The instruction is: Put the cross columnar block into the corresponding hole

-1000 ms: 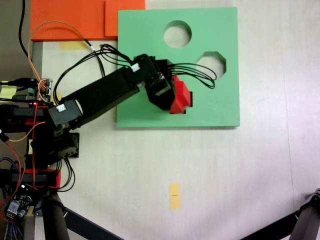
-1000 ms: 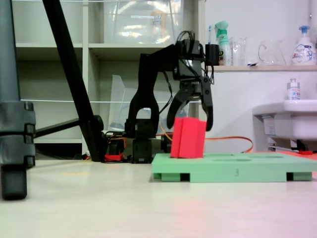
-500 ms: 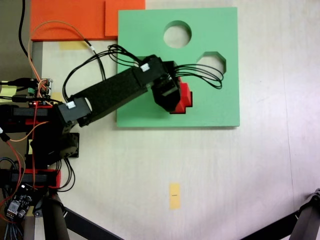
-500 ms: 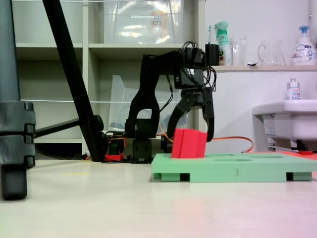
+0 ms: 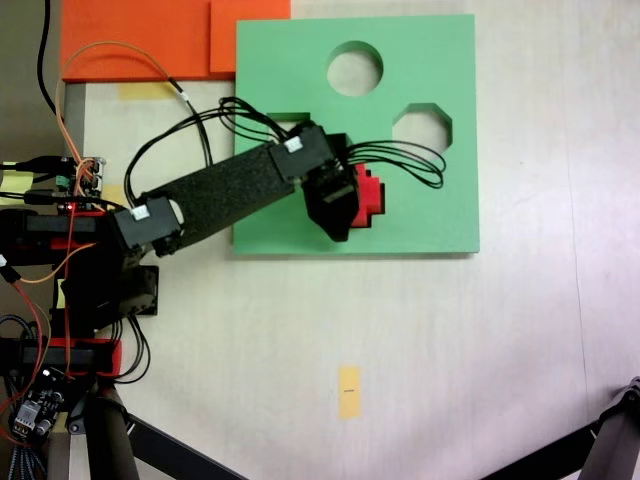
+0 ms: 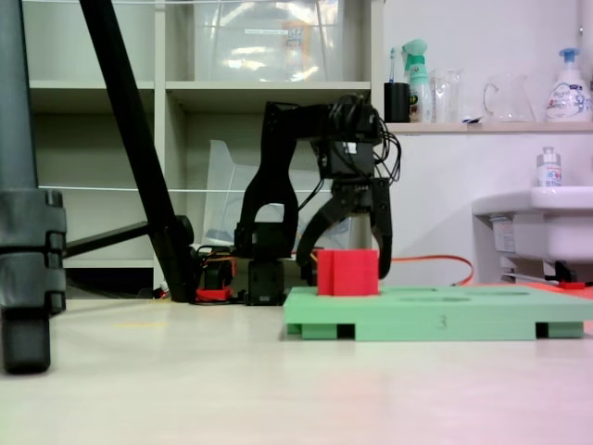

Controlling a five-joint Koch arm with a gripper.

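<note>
The red cross block (image 5: 372,198) stands upright in the plus-shaped cutout of the green foam board (image 5: 440,205), near the board's front edge. The block fills the cutout and hides it. From the side, the block (image 6: 348,272) sits low, with only its top part above the board (image 6: 435,320). My gripper (image 6: 344,270) hangs over it, jaws open. One finger stands on each side of the block, a little off its faces. From above, the gripper (image 5: 350,203) covers the block's left half.
The board also has a round hole (image 5: 355,68), an octagonal hole (image 5: 422,128) and a square cutout (image 5: 291,118) partly under my cables. Orange foam slabs (image 5: 150,35) lie at the back left. A yellow tape mark (image 5: 348,390) is on the table.
The block went from tilted and high to upright and sunk deeper into the board. The gripper came down with it and its jaws spread slightly.
</note>
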